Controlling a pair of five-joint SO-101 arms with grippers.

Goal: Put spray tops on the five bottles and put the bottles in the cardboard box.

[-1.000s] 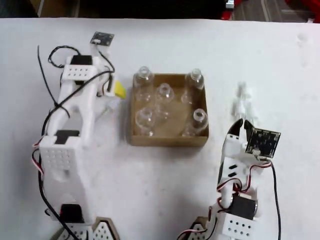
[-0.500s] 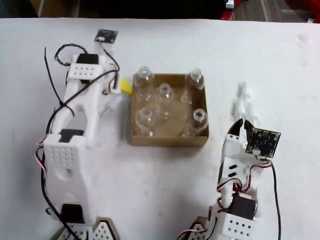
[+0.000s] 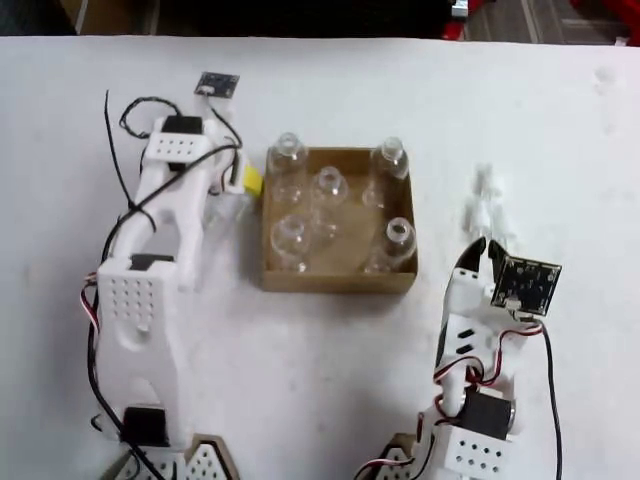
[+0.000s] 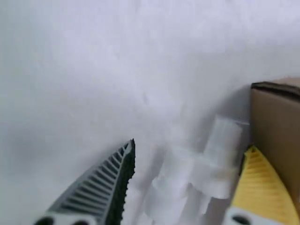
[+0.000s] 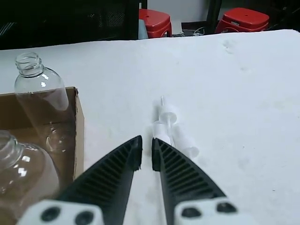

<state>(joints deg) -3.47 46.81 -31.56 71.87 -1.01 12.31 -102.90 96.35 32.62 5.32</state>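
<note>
Cardboard box [image 3: 340,278] sits mid-table [image 3: 330,380], between the two arms. Five clear bottles stand upright inside it, none with a spray top on: far-left corner [image 3: 287,152], far-right corner [image 3: 390,157], centre [image 3: 328,186], near-left [image 3: 288,236], near-right [image 3: 398,236].

Left gripper [image 3: 238,190] is low at the table, just beside the box's left wall. In the left wrist view the left gripper [image 4: 192,145] is wide open, with a dark finger [image 4: 110,185] on one side and a yellow finger [image 4: 262,187] on the other. White spray tops [image 4: 206,164] lie on the table in the gap between them, not clamped. Yellow finger is right next to the box corner [image 4: 276,122]; cannot tell if it touches.

Right gripper [image 3: 478,247] is at the box's right side, near its front corner, pointing away from the arm base. In the right wrist view the right gripper [image 5: 146,140] is nearly closed, with a thin slit between the black fingers, holding nothing. A second small pile of spray tops [image 5: 171,126] lies on the table just past its tips, apart from the box [image 5: 78,126]. The same pile [image 3: 488,200] is right of the box in the high view.
</note>
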